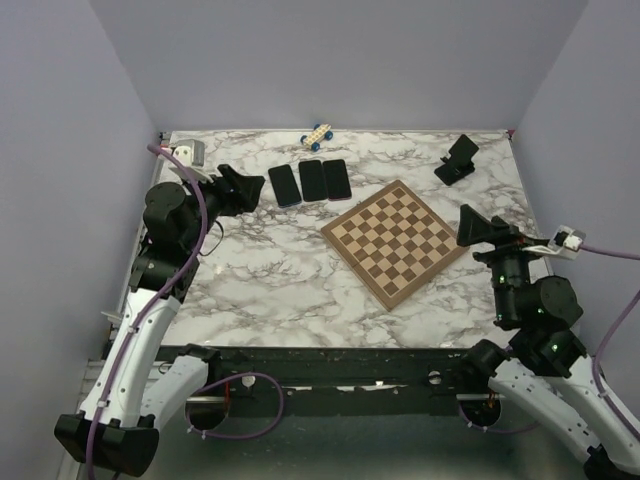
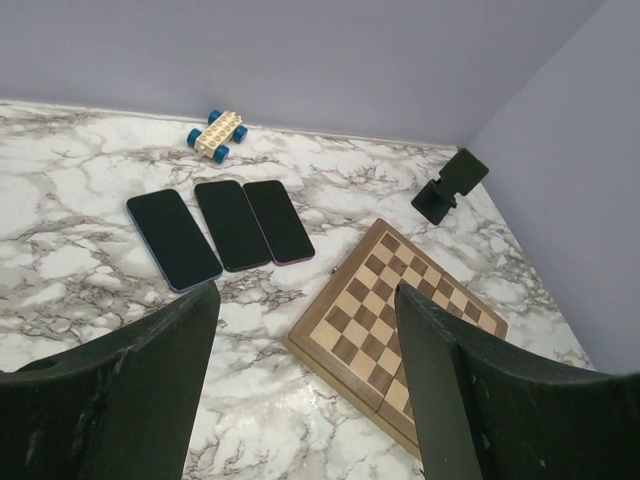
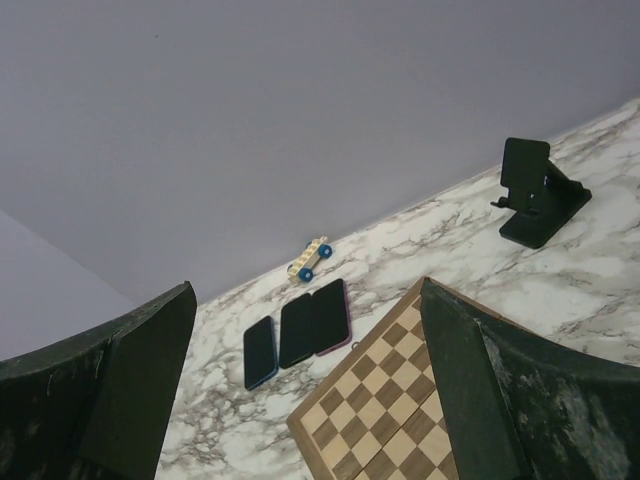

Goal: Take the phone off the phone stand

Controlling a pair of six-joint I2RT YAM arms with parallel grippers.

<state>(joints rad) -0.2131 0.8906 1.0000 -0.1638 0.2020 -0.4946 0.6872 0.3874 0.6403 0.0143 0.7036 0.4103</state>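
The black phone stand point(image 1: 457, 160) sits at the far right of the marble table, with nothing visible on its tilted plate; it also shows in the left wrist view point(image 2: 450, 185) and the right wrist view point(image 3: 540, 195). Three black phones lie flat side by side at the far middle: a blue-edged one point(image 1: 285, 185), a middle one point(image 1: 312, 180) and a purple-edged one point(image 1: 336, 178). My left gripper point(image 1: 245, 190) is open and empty, just left of the phones. My right gripper point(image 1: 467, 225) is open and empty, at the chessboard's right corner.
A wooden chessboard point(image 1: 397, 242) lies turned diamond-wise in the middle right. A toy car with blue wheels point(image 1: 318, 136) stands at the far edge behind the phones. Purple walls enclose the table.
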